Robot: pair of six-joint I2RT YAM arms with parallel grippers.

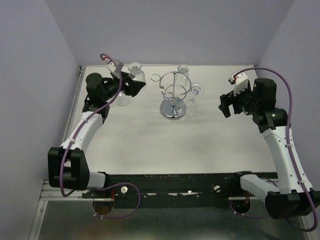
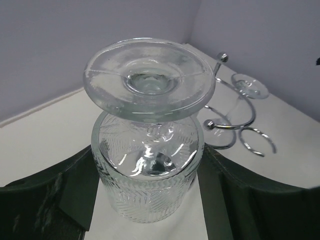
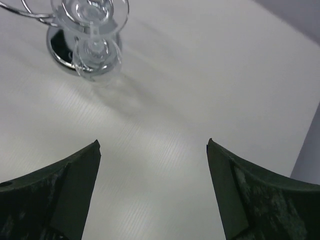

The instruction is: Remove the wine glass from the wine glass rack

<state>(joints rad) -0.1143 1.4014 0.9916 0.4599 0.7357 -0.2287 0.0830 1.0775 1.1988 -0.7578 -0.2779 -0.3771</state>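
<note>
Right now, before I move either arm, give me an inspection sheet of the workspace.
Surface: white table, no spill seen.
Job's things: wine glass rack upright mid-table, two glasses hanging on it; wine glass upside down, off the rack.
Clutter: another glass on the table, by the left gripper.
Grippers: left gripper closed on the wine glass bowl; right gripper open, empty, facing the rack.
Cables: purple cables looped along both arms, clear of the rack.
Surroundings: plain lavender walls.

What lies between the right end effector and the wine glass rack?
Only bare table, in the right wrist view, up to the wine glass hanging on the near side of the rack.
</note>
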